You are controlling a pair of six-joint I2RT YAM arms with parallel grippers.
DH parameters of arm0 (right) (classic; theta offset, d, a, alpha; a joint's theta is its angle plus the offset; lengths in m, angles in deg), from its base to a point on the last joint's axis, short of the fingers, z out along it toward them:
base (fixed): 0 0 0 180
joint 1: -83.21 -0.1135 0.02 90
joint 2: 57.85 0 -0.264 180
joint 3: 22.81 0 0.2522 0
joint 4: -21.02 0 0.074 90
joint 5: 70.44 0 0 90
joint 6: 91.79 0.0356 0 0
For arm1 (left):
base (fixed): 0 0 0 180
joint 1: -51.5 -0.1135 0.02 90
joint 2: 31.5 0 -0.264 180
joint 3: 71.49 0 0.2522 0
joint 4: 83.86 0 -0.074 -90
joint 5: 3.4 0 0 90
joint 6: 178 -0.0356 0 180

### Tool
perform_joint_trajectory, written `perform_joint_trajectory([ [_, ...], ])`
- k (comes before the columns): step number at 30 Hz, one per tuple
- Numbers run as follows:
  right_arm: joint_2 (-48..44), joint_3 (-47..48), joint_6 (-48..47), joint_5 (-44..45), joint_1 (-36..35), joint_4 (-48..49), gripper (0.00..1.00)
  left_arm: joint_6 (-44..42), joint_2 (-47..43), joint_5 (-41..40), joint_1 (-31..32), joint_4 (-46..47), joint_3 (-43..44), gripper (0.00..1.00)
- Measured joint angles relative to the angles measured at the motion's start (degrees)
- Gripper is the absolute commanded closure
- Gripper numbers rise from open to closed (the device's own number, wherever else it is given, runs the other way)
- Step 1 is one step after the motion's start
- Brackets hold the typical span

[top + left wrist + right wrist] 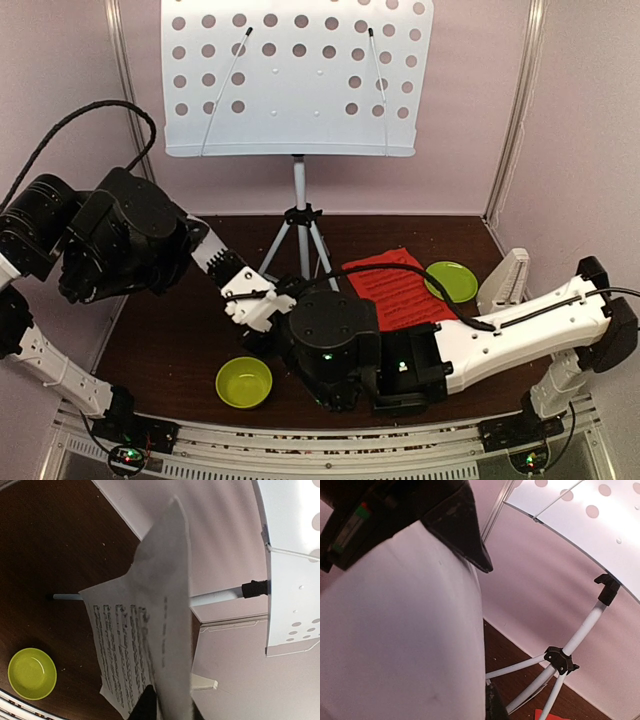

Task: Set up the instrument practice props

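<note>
The pale perforated music stand (pixel 295 75) stands at the back centre on grey tripod legs (pixel 300 235). It also shows in the left wrist view (pixel 290 580) and the right wrist view (pixel 580 515). A white sheet-music page (pixel 125 630) is held upright off the table. My left gripper (pixel 167 700) is opening at its lower edge. My right gripper (pixel 485 700) meets it mid-table (pixel 283 318). One dark finger (pixel 496 705) presses against the page (pixel 410 645), and the other is hidden behind it. A red page (pixel 395 285) lies flat on the table. The cream metronome (pixel 503 280) stands at the right.
A lime-green bowl (pixel 244 382) sits near the front left, also in the left wrist view (pixel 31 673). A lime-green plate (pixel 452 281) lies beside the red page. Pale walls close in the back and both sides. The tripod legs spread just behind the grippers.
</note>
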Motion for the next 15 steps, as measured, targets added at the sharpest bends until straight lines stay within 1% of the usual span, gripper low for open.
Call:
perform_joint_trajectory([
  [3, -2.3, -2.1, 0.5, -1.3, 0.3, -0.3, 1.0, 0.1, -0.1, 0.0, -1.3, -0.1, 0.0, 0.43],
  [6, -5.3, -3.3, 2.1, -3.6, 0.7, -1.2, 1.0, 0.1, -0.3, -0.1, -2.3, -0.3, 0.0, 0.11],
  [7, -6.5, -3.6, 3.0, -4.7, 1.1, -1.9, 1.0, 0.1, -0.5, -0.1, -2.7, -0.7, 0.0, 0.03],
  [11, -12.3, -4.4, 8.0, -10.4, 3.6, -5.2, 1.0, 0.2, -2.6, -1.0, -4.2, -2.8, -1.7, 0.02],
  [12, -13.8, -4.6, 9.4, -12.0, 4.5, -6.3, 1.0, 0.2, -4.1, -1.5, -4.4, -2.8, -3.7, 0.02],
  [15, -18.1, -5.0, 14.2, -19.3, 7.5, -9.8, 1.0, 0.2, -11.8, -3.6, -4.7, -1.9, -14.1, 0.02],
])
